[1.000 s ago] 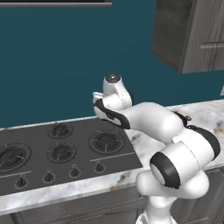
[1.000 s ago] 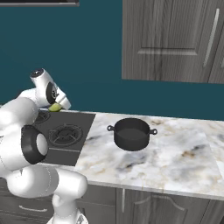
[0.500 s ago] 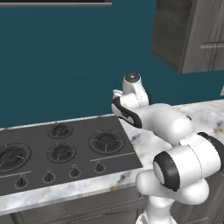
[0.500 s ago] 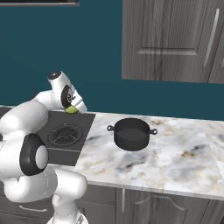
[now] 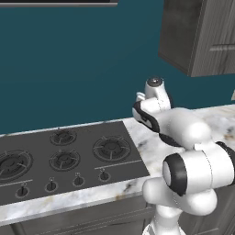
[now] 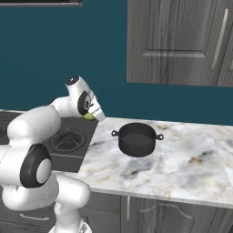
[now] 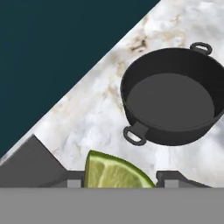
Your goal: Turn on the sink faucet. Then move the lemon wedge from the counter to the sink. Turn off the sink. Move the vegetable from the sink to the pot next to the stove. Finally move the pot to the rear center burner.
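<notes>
Yellow-green lemon wedge (image 7: 114,173) is sitting pinched between the two dark fingers of the white arm's hand (image 7: 118,177), hanging above the veined white marble table (image 6: 173,166) beside the flat black stove (image 5: 64,158). Round black two-handled pot (image 6: 137,139) is standing empty on the marble nearby.
</notes>
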